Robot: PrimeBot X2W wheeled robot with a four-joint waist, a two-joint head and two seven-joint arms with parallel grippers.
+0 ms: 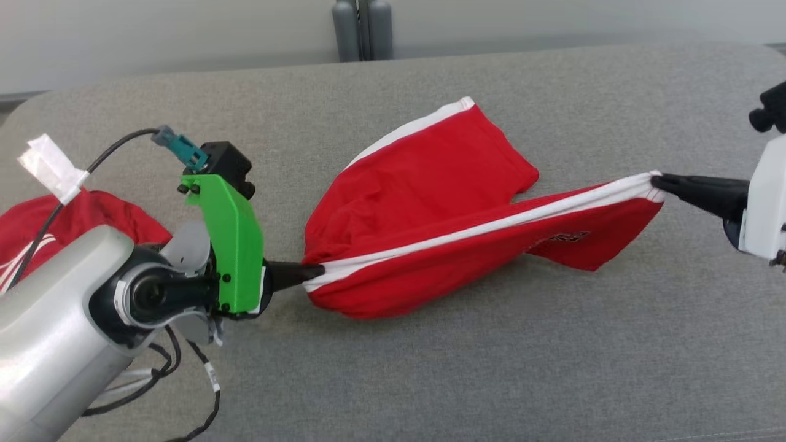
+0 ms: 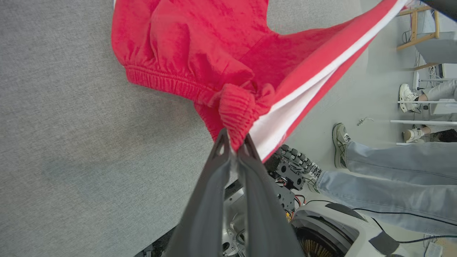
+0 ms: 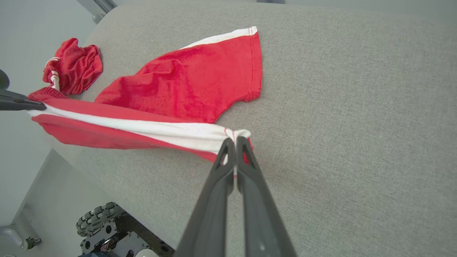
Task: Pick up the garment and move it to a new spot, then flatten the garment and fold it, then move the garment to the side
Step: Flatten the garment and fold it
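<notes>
- Left end effector (image 1: 314, 272) and right end effector (image 1: 656, 180) clamp the shorts (image 1: 430, 196) by opposite ends, stretched between them.
- Flattening step (my guess); next I lower evenly onto the surface (image 1: 522, 380).

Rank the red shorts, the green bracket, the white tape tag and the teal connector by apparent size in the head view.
Largest: red shorts.
Next: green bracket, though it sits nearer the camera.
Then: white tape tag.
Smallest: teal connector, only slightly smaller than the tag.
</notes>
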